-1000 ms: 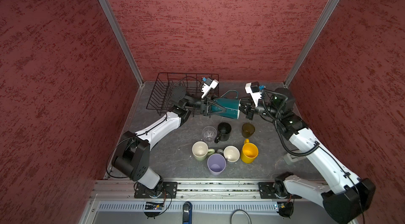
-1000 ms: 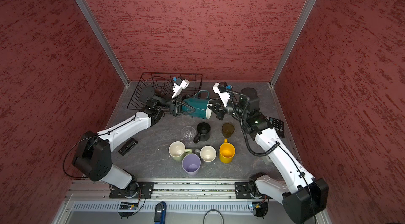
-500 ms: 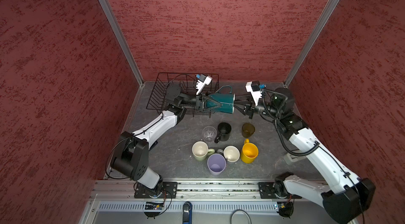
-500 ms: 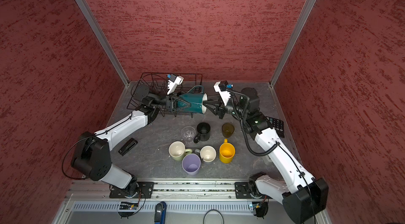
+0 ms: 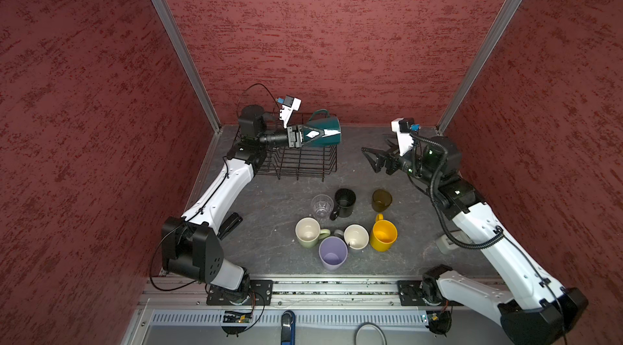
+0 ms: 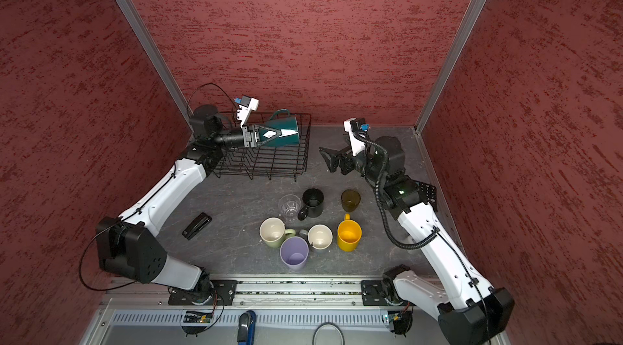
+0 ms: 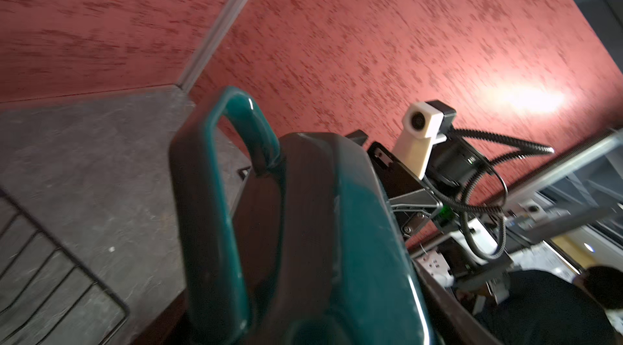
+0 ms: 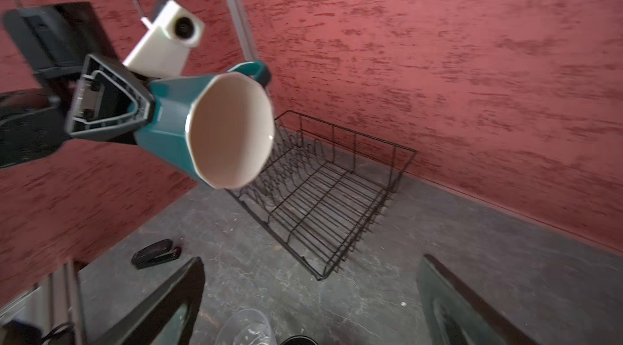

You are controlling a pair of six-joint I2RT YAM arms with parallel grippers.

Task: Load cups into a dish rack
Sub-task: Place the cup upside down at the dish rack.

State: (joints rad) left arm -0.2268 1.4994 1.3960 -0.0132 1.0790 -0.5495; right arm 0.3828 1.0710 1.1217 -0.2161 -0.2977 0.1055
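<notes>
teal mug (image 5: 332, 140): faceted, pale inside, held horizontal in the air at the right end of the dish rack (image 5: 296, 164), narrow base end clamped in the left gripper (image 5: 320, 133), handle up. dish rack: black wire, on the table, back left. upright on the table in front of it:
- rear row: clear ribbed glass (image 5: 322, 205), black mug (image 5: 345, 202), amber tumbler (image 5: 381, 200)
- next row: pale green mug (image 5: 308, 232), grey mug (image 5: 356, 236), yellow mug (image 5: 383, 235)
- nearest the front: lilac tumbler (image 5: 333, 253)

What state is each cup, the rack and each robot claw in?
teal faceted mug: held sideways in the air.
left gripper: shut on the teal faceted mug.
right gripper: open, empty.
black wire dish rack: holds no cups.
clear ribbed glass: upright.
black mug: upright.
amber tumbler: upright.
pale green mug: upright.
grey mug: upright.
yellow mug: upright.
lilac tumbler: upright.
</notes>
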